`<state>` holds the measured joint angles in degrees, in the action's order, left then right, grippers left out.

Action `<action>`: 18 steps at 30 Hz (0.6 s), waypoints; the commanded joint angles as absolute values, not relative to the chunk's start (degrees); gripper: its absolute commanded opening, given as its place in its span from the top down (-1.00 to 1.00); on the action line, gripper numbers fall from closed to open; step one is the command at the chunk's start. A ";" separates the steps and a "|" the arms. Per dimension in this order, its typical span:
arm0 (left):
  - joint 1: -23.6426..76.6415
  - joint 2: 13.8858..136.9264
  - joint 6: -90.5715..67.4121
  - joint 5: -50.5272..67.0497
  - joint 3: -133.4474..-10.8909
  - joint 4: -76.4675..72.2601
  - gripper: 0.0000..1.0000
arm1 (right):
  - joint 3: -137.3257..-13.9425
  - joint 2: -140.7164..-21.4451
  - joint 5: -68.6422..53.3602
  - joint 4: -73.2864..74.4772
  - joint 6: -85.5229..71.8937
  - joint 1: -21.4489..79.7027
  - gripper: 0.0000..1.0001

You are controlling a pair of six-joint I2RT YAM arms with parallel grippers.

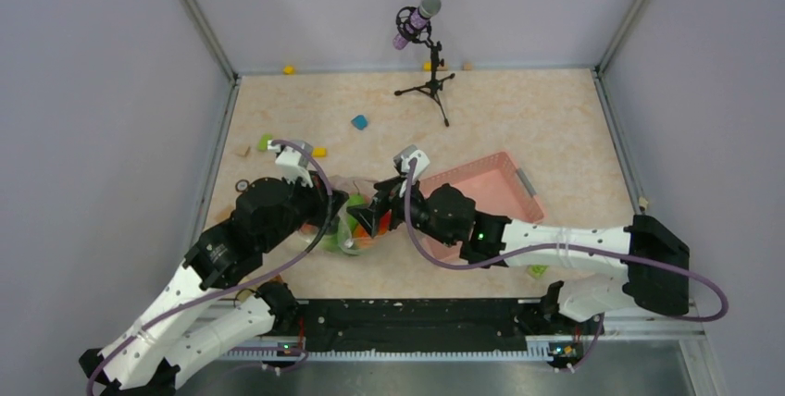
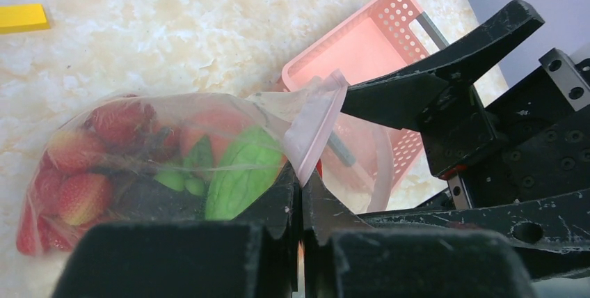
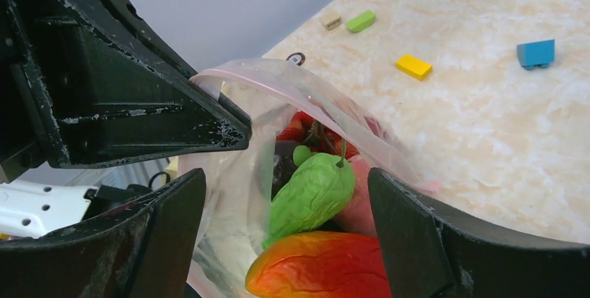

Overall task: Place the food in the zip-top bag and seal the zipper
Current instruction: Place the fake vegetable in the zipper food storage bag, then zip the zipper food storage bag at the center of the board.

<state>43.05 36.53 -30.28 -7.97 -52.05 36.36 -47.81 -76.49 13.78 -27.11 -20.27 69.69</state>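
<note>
The clear zip-top bag (image 1: 350, 229) lies between my two grippers, holding red berries (image 2: 83, 197), a green pepper and pink fruit. My left gripper (image 2: 301, 176) is shut on the bag's mouth edge, pinching its pinkish zipper strip (image 2: 321, 120) and holding the mouth up. My right gripper (image 3: 285, 193) is open at the mouth, fingers wide apart. A red-yellow mango (image 3: 320, 267) lies between them, with a gap to the left finger. The green pepper (image 3: 312, 195) sits just beyond it inside the bag. In the top view the grippers (image 1: 335, 214) (image 1: 375, 217) nearly meet.
The pink slatted basket (image 1: 486, 188) stands right of the bag, behind my right wrist. A microphone on a tripod (image 1: 421, 44) stands at the back. Small blocks lie scattered: blue (image 1: 359, 122), yellow (image 1: 318, 151), green (image 1: 266, 142).
</note>
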 commanded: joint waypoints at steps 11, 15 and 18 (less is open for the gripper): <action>42.80 37.11 -29.89 -8.37 -53.08 32.12 1.00 | -53.77 -69.76 27.25 -9.16 -13.35 69.81 -0.67; 42.83 37.39 -29.88 -8.59 -53.26 32.35 1.00 | -52.31 -68.00 29.55 -4.25 -14.63 69.84 -0.68; 42.82 36.94 -29.88 -9.69 -53.16 32.50 1.00 | -49.81 -65.45 32.99 0.61 -18.89 69.71 -0.69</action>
<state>43.05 37.28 -30.26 -8.12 -52.05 35.99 -50.68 -69.56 27.31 -6.09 -15.09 69.69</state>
